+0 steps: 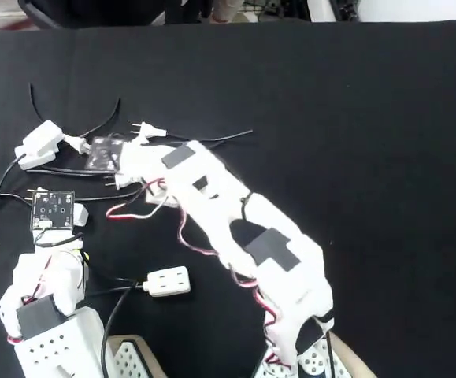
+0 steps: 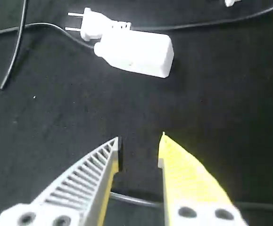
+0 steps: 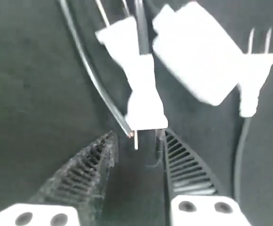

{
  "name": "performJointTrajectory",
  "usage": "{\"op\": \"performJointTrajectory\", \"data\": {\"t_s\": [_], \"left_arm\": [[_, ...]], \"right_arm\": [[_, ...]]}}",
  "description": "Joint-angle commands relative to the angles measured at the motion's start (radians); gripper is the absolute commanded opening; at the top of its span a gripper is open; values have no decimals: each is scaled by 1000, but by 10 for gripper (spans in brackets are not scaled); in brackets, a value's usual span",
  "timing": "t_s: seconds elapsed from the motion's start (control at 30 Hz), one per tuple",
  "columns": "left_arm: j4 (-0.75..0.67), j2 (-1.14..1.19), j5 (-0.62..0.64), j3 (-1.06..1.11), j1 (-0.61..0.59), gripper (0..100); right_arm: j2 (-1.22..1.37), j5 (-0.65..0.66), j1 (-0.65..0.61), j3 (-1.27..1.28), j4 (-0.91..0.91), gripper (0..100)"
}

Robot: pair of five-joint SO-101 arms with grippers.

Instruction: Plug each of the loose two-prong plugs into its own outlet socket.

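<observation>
Black counter [image 1: 385, 118], crossed by thin black cables [image 2: 16, 49]. Right arm [image 1: 235, 213] extends diagonally toward the far left. Right hand [image 3: 137, 139]: open, with the prongs of a white two-prong plug [image 3: 143, 101] between its fingertips, ungripped. Left hand [image 2: 138, 143]: open over bare counter, near a white outlet block [image 2: 136, 52] with a loose plug [image 2: 93, 24] beside it.

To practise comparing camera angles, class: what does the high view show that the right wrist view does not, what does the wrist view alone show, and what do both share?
Only the high view: both arms' white bodies, the right arm stretched out over the table, and a white outlet socket lying near the arms' bases. Only the right wrist view: the right gripper, open, its dark fingertips either side of the prong end of a white two-prong plug. Both: the white outlet block and the black table.
</observation>
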Motion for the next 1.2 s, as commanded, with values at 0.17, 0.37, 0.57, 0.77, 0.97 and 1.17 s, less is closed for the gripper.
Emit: {"op": "performJointTrajectory", "data": {"t_s": [0.17, 0.37, 0.57, 0.77, 0.97, 1.17], "left_arm": [[-12, -5, 2, -4, -13, 141], [-12, -5, 2, -4, -13, 141], [-14, -5, 2, 5, -10, 141], [-15, -5, 2, 5, -13, 141], [-15, -5, 2, 5, -15, 141], [-15, -5, 2, 5, -15, 141]], "right_arm": [[-82, 8, -48, 41, -89, 152], [-147, 28, -38, 31, -18, 152], [-265, 51, -14, 56, 80, 152], [-280, -23, -77, 168, -107, 152], [-99, -68, -78, 99, -224, 153], [82, -98, -58, -76, -170, 152]]}}
